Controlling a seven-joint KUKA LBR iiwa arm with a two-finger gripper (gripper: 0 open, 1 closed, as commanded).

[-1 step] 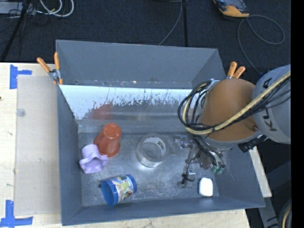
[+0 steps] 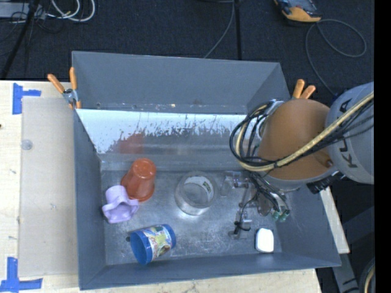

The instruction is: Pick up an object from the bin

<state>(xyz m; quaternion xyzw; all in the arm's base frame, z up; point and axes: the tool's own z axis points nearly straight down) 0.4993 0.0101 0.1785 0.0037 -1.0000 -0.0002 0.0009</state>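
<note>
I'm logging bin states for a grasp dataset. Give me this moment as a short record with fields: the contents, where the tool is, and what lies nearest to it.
container: grey metal bin
tool: low over the floor, right part of the bin
nearest thing: small white block, beside the tool toward the front right corner, apart from it
centre: clear cup
left: orange cup, upside down; lilac toy against it
front left: blue tub with a printed label, on its side
</note>
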